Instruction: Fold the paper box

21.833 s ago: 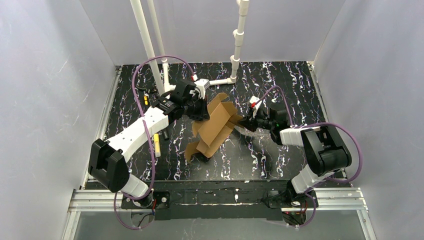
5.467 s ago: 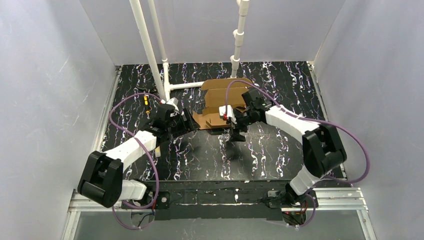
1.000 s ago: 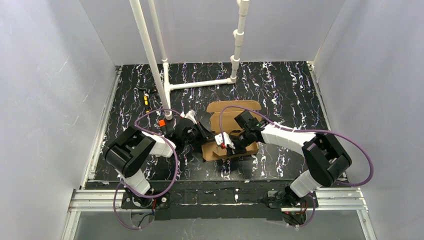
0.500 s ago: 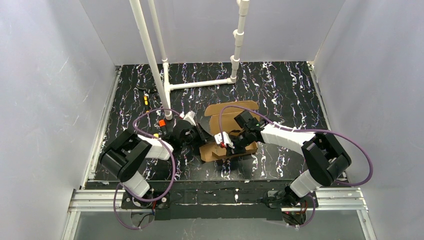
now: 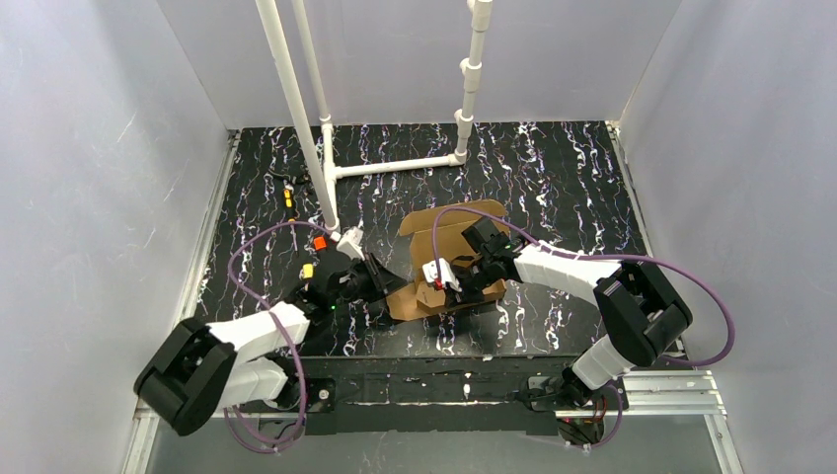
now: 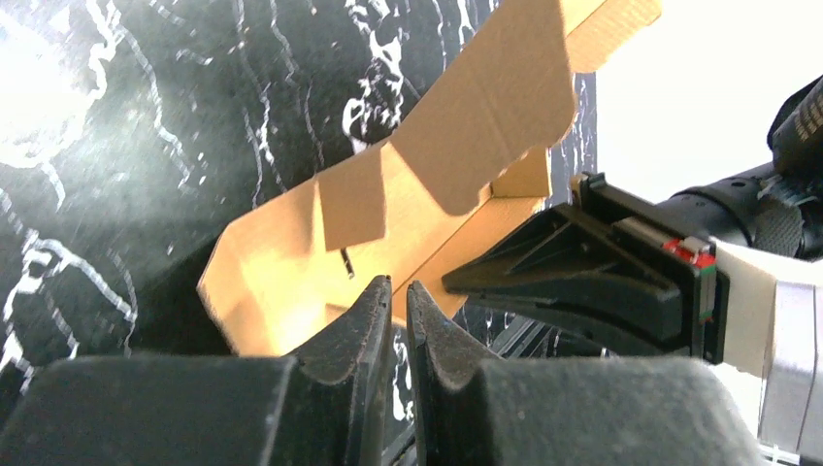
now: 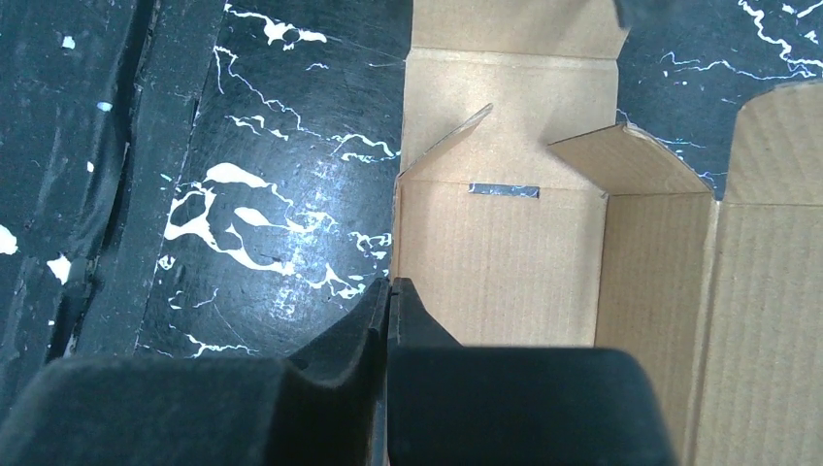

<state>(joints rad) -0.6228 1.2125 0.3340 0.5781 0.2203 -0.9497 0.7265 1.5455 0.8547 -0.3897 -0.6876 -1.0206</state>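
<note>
— We are looking at a black marbled table [image 5: 553, 178]. The paper box [image 5: 419, 222] is lying half-formed on the arms' side of the white pipe frame [image 5: 395, 164].
— Our left gripper [image 6: 393, 283] is showing slit-wide jaws at its edge. Whether they are pinching it, we cannot tell.
— Our right gripper [image 7: 390, 283] is clamping a side wall. We are advising it to hold that wall upright and tuck slowly.
— We are reading no print on the box.

We find the paper box [image 5: 446, 225] on the worktop [image 5: 563, 168], near its middle, in front of the pipes [image 5: 395, 165]. The left fingers [image 6: 354, 330] sit at its left edge; the right fingers [image 7: 364, 325] sit astride one side wall.
</note>
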